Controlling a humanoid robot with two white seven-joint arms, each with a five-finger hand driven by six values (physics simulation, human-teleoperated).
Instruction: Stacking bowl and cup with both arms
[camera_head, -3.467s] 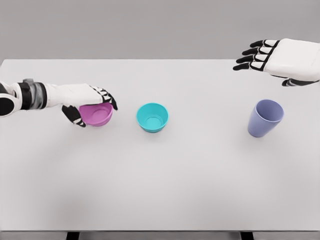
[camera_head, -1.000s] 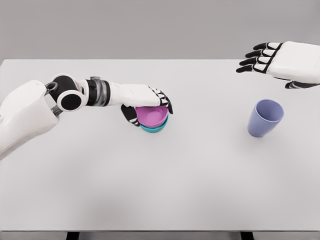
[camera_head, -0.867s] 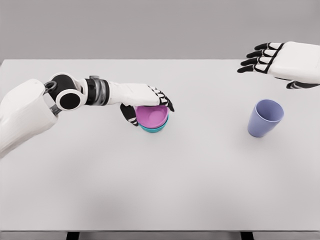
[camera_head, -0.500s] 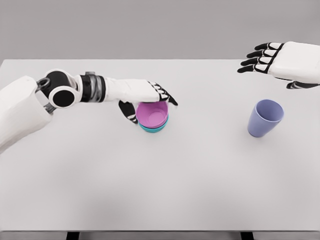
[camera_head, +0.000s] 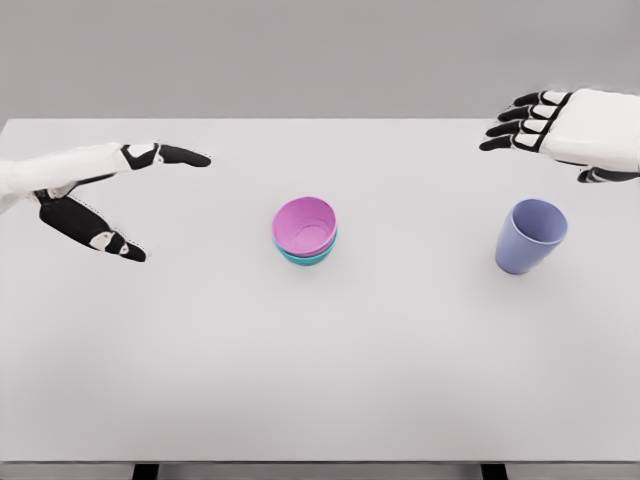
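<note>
A pink bowl (camera_head: 305, 224) sits nested inside a teal bowl (camera_head: 307, 256) near the middle of the white table (camera_head: 320, 370). A lavender cup (camera_head: 531, 236) stands upright at the right. My left hand (camera_head: 145, 200) hovers open at the left, well away from the bowls, fingers spread and empty. Above and behind the cup, my right hand (camera_head: 530, 120) is open at the far right with nothing in it.
Only the bowls and the cup stand on the table. Its far edge runs along the top, under a grey wall, and its front edge runs along the bottom of the view.
My left hand has let go of the pink bowl, now resting in the teal bowl, and has drawn back to the left. The right hand has barely moved.
</note>
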